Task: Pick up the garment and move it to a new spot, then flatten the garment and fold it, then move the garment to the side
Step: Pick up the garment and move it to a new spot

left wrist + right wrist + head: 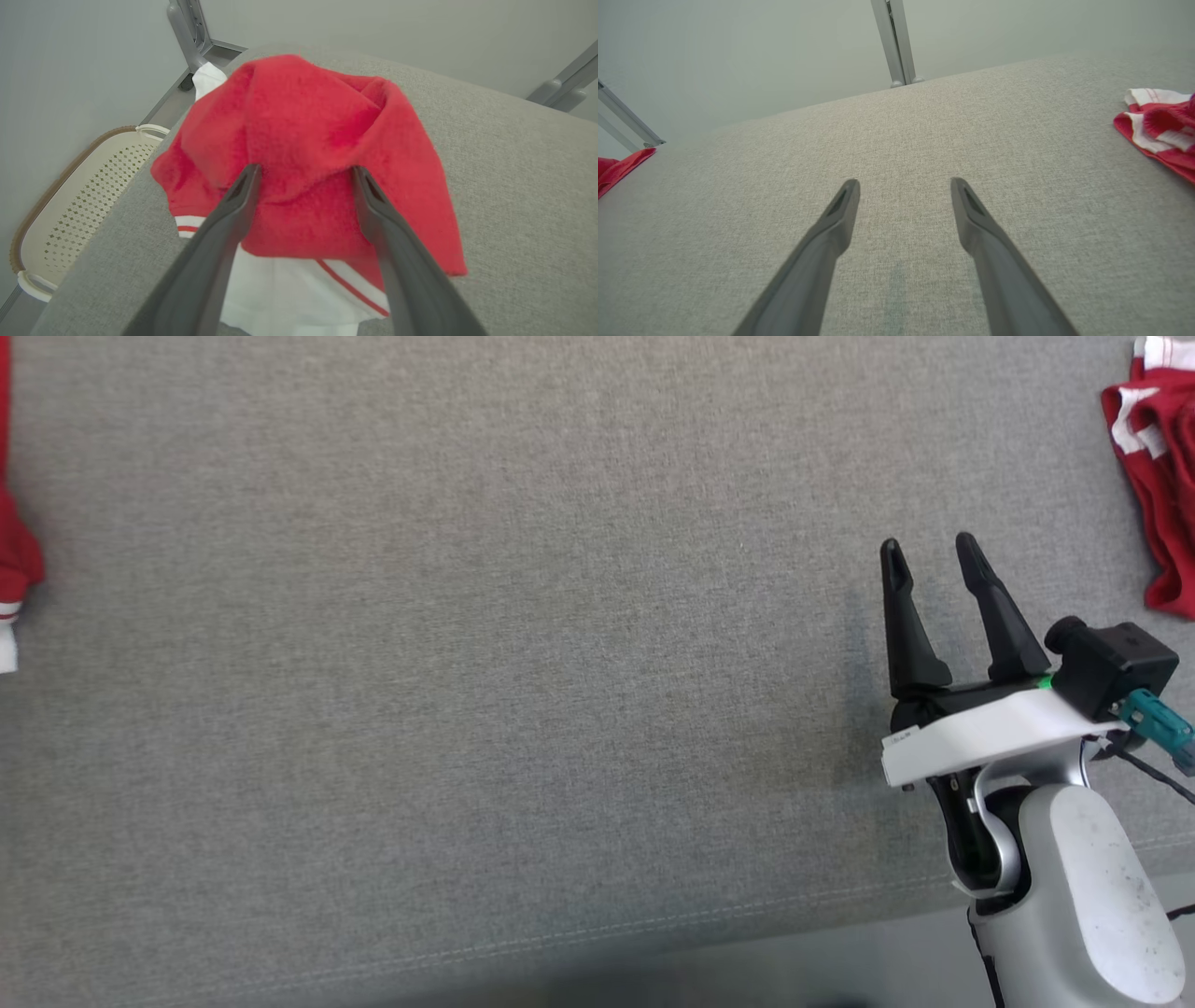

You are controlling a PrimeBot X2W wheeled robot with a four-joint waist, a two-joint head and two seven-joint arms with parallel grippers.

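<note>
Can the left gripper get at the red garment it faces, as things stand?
Probably yes. The left gripper stands open with the crumpled red garment right ahead of its fingertips on the grey cushion, and nothing lies between them. Whether it touches the cloth I cannot tell.

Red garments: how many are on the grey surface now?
2. One red garment lies bunched at the left edge of the grey surface, just ahead of the left gripper. A red-and-white garment lies at its far right, beyond the right gripper. Others may lie outside the views.
</note>
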